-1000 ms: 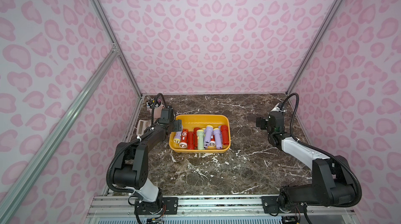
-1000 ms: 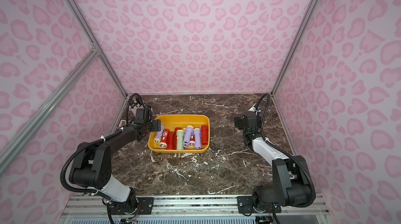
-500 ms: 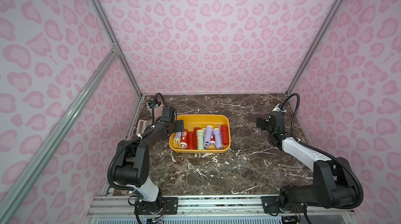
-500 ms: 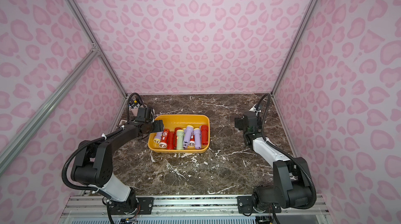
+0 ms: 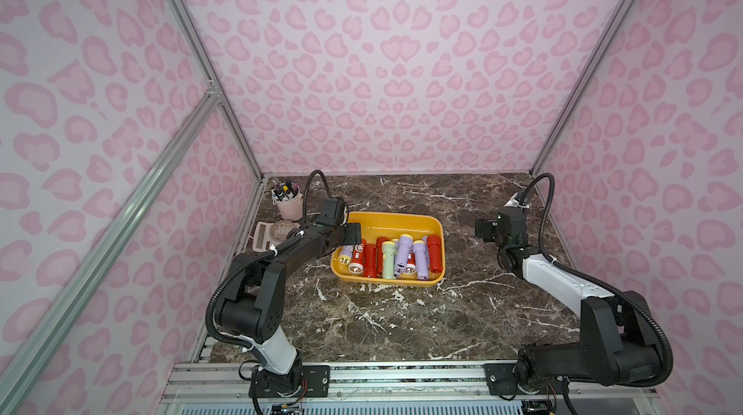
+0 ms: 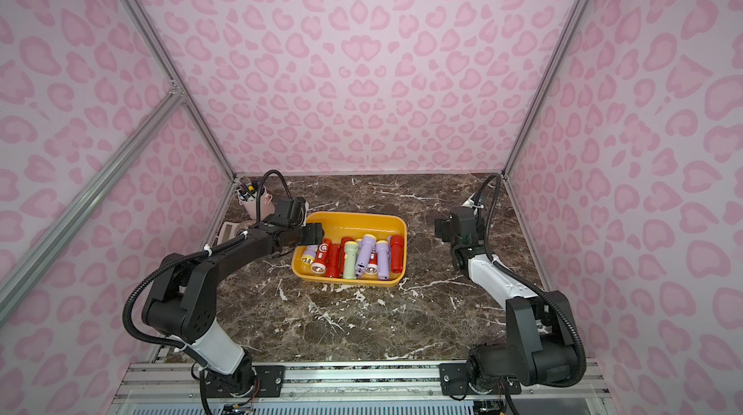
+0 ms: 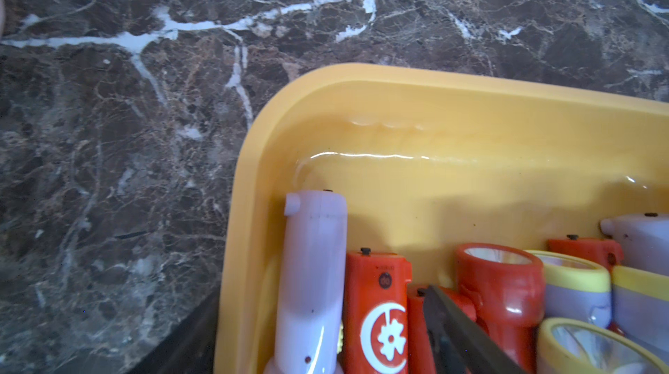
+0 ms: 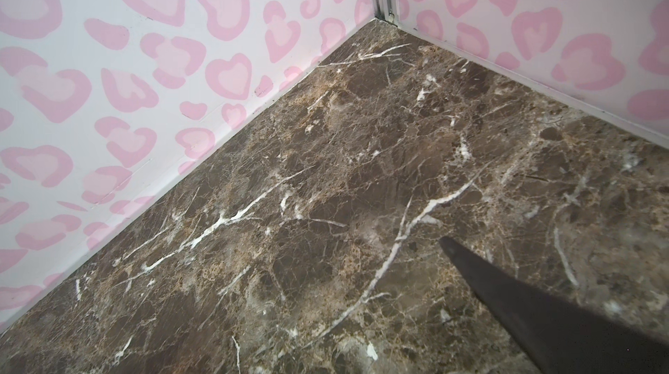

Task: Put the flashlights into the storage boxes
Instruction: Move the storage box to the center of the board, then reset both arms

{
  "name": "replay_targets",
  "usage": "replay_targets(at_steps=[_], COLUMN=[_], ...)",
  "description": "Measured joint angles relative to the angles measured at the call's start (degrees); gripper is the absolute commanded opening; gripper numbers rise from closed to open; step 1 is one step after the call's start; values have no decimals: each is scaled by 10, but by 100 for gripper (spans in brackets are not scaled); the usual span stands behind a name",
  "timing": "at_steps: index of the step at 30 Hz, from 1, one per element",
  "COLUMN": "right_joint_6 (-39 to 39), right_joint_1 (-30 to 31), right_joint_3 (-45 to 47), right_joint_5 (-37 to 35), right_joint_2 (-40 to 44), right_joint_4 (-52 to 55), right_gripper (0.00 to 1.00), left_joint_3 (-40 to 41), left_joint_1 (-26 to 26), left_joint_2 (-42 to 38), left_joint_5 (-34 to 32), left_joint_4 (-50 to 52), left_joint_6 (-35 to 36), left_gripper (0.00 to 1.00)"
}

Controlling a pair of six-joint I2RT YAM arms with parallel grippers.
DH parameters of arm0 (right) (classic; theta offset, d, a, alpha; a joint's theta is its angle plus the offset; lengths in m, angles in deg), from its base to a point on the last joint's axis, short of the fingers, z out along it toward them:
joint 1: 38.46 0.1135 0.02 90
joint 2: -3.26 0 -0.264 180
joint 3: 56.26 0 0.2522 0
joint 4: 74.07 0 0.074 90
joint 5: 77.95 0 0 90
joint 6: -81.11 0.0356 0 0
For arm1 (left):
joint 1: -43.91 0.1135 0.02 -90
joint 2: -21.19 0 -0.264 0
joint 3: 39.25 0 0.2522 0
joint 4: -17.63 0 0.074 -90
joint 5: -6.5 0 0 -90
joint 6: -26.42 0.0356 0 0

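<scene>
Marble tabletop [image 5: 382, 312], pink heart-print walls [image 5: 382, 71] on three sides. The near half of the table was bare, and neither top view showed a stray torch on it.

Mid-table, the yellow tray [image 5: 396, 217] held every visible one of the flashlights [image 5: 402, 254]. They lay side by side, mostly lengthwise near-to-far and crowded toward the near wall, so the tray's far strip was bare. Judged: sorting close to finished.

The left gripper [image 5: 353, 234] was at the tray's left end. In the left wrist view one finger [image 7: 452, 325] hung above the red torches and its partner sat outside the tray wall. The jaws were part shut, astride the tray's left wall and the purple torch beside it, and were shifting the tray to the right.

The right gripper [image 5: 484, 230] was parked to the right, well apart from the tray, fully spread and empty over bare marble, probably to keep clear.

Far left: calculator [image 5: 261, 237] and pen cup [image 5: 290, 208], untouched, not part of the job.
</scene>
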Motion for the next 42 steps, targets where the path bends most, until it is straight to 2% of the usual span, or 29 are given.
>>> replay_targets(at_steps=[6,13,23,33,42], right_joint_6=[-3,-5,1,0,-11], right_joint_1=[0,-9,-44,-52,-55], right_joint_3=[11,14,63,74,127], right_joint_5=[1,5,51,57,70], right_joint_2=[-2,-11,-12,-16,-16], right_joint_4=[-6,-19,-79,-116,-181], right_gripper=[100,100,100,100,100], left_joint_3=[4,118,216,294,403], left_joint_1=[7,97,189,203,212], left_joint_2=[-50,-152,-152,-188,-163], left_joint_5=[-40,-73,-12,-18,-47], left_joint_4=[6,-89,-275,-395,-553], left_joint_6=[35,89,114,126,129], left_gripper=[91,92,92,92,91])
